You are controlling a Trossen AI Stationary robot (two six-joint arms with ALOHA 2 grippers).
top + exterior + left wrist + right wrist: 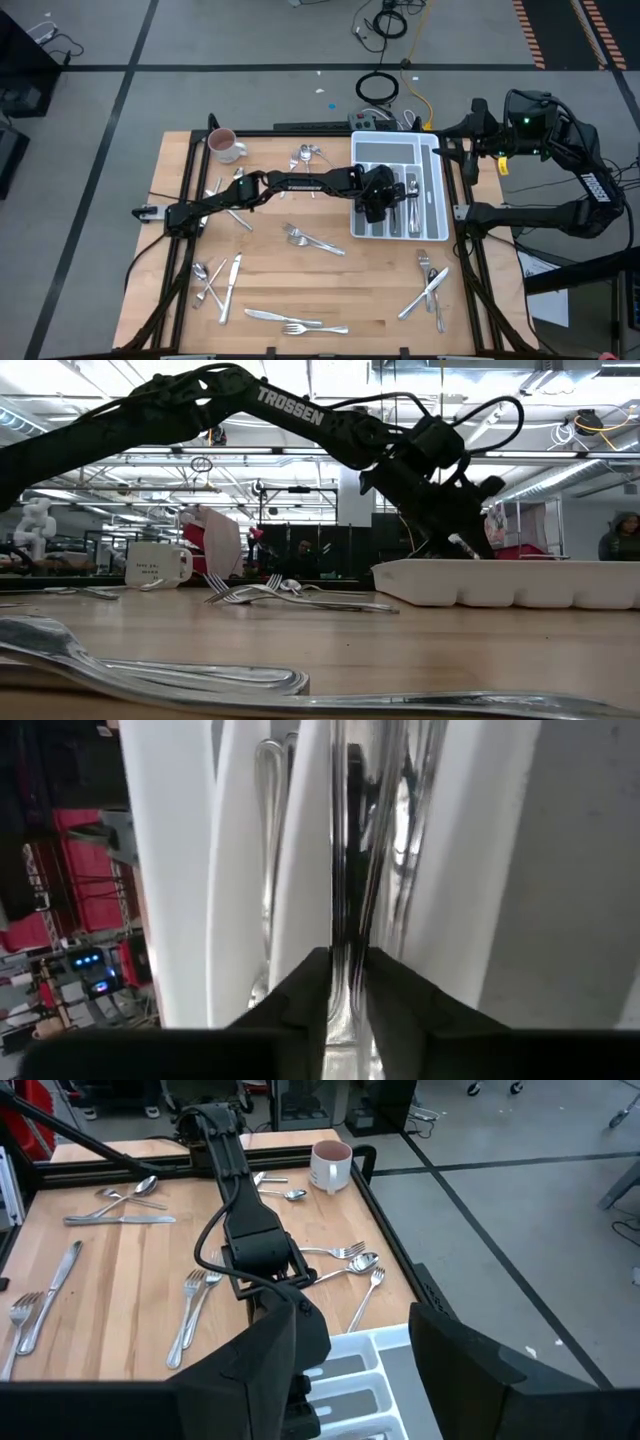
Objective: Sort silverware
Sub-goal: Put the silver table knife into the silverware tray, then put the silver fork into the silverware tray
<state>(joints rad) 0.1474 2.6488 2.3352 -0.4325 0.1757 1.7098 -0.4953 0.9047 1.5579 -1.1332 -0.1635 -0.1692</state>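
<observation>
A shiny silverware piece lies lengthwise in a white tray compartment, its near end between the left gripper's barely parted fingers, whether gripped I cannot tell, while the right gripper waits open beyond the tray.

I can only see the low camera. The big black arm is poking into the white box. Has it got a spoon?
Observer: The left gripper is down inside the white tray, with a shiny handle right at its tip. I can't tell what piece it is, or if it's gripped.
Operator: Where's the other arm?
Observer: The right gripper hovers open and empty near the tray's right edge.
Operator: Is there lots left to sort?
Observer: Yes. Loose silverware lies scattered all over the table.
</observation>
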